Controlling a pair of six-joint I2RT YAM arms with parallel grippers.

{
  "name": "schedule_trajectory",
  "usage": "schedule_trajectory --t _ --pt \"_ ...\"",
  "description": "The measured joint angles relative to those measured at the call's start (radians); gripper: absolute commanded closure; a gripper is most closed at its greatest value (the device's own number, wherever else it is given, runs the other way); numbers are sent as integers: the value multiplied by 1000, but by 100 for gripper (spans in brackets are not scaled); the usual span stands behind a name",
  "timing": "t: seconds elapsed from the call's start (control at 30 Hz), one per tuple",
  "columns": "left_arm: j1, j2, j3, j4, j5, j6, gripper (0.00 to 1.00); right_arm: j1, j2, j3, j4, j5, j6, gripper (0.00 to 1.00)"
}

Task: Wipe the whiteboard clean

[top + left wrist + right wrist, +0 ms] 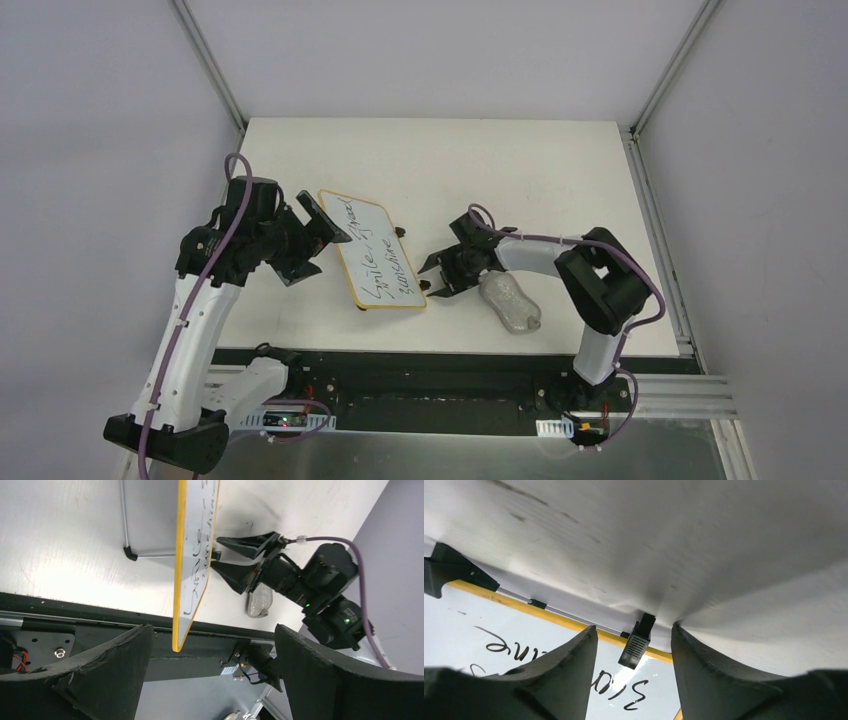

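Note:
The whiteboard point(372, 252) has a tan rim and black handwriting, and stands propped at a tilt on the table, left of centre. My left gripper point(322, 240) is open at its far left corner. In the left wrist view the board point(195, 565) shows edge-on, its near corner beyond the open left gripper point(212, 630), untouched. My right gripper point(432, 280) is open at the board's right edge. In the right wrist view the right gripper point(633, 629) is open, with a small black foot point(636, 642) and the written board face point(524, 650) between its fingers, not gripped.
A grey lumpy oblong pad point(510, 302) lies on the table under my right arm, near the front edge; it also shows in the left wrist view point(259, 602). The board's thin metal stand leg point(125, 525) rests on the table. Walls enclose the white table point(520, 180).

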State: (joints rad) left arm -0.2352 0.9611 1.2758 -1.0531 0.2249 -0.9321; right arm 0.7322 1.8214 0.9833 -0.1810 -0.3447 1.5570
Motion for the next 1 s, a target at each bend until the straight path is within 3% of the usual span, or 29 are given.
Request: schedule_trajectory --t 0.2,0.4,0.53,0.63,0.77,1.0 --pt "0 -19 -36 -3 1 5 2 -59 -24 29 -73 46 -201 34" --pt "0 11 -26 -8 -1 26 1 -113 -90 108 -197 118 -637 33" --pt "0 18 -25 -7 0 28 1 -105 -194 179 -285 113 -965 26" --pt "0 24 -25 -6 0 28 3 -101 -264 221 -376 122 -1126 25" --pt "1 31 -25 -6 0 28 6 -100 -328 219 -517 157 -1252 25" --pt "24 28 -37 22 31 -3 3 -100 -399 116 -655 235 -1318 26"
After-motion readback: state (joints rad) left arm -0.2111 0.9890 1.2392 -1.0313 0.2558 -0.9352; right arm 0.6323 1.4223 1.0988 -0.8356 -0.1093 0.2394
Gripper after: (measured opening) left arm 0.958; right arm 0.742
